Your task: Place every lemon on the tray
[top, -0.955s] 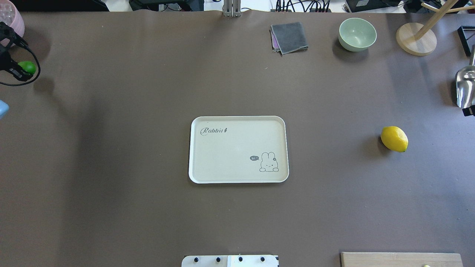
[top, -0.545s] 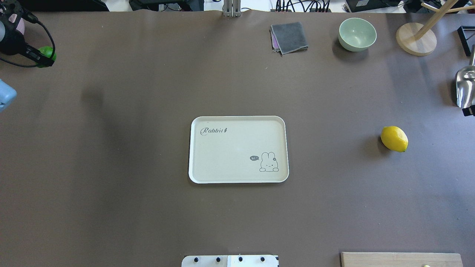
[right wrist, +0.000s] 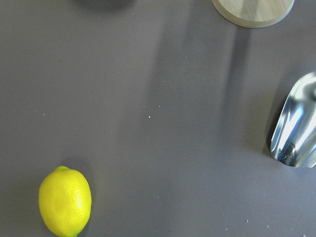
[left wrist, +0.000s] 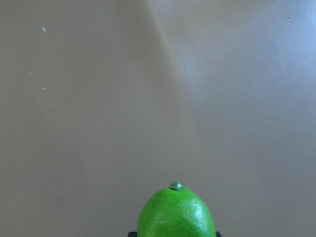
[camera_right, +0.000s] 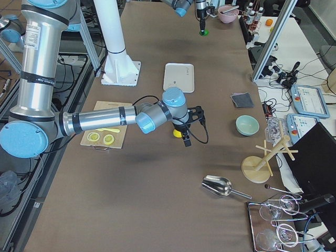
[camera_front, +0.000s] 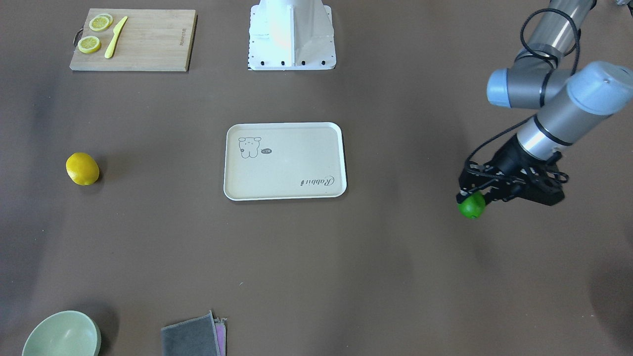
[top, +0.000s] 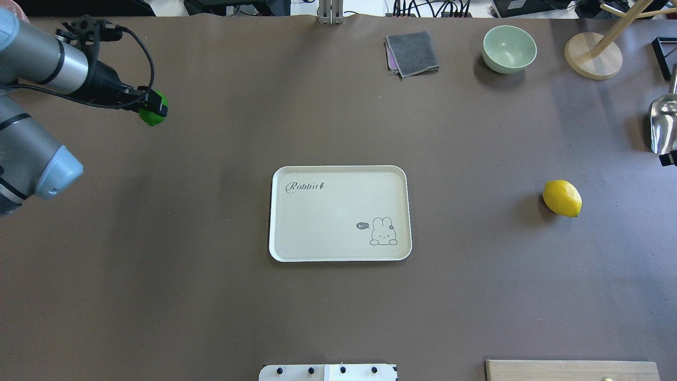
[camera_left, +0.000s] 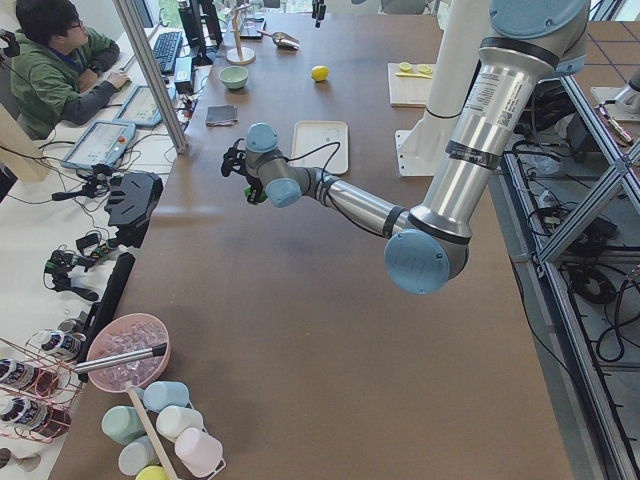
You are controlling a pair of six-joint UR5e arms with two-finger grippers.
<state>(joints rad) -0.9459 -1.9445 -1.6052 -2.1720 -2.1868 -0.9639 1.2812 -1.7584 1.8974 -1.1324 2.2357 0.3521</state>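
My left gripper (top: 153, 109) is shut on the green lemon (top: 151, 117) and holds it above the table, far-left of the tray (top: 338, 174). The green lemon fills the bottom of the left wrist view (left wrist: 177, 215) and shows in the front view (camera_front: 472, 206). The cream tray with "Rabbit" script has nothing on it (camera_front: 284, 168). The yellow lemon (top: 561, 198) lies on the table right of the tray, and shows in the right wrist view (right wrist: 64, 201). My right gripper (camera_right: 187, 137) shows only in the exterior right view, raised near the yellow lemon; it is open.
A green bowl (top: 509, 48), a folded grey cloth (top: 412, 53), a wooden stand (top: 592, 55) and a metal scoop (top: 664, 121) lie at the far and right edges. A cutting board (camera_front: 148, 42) with lemon slices and a yellow knife sits near the robot base.
My left gripper has carried the green lemon from the table's far left edge rightward, towards the tray. The tray and yellow lemon have not moved.
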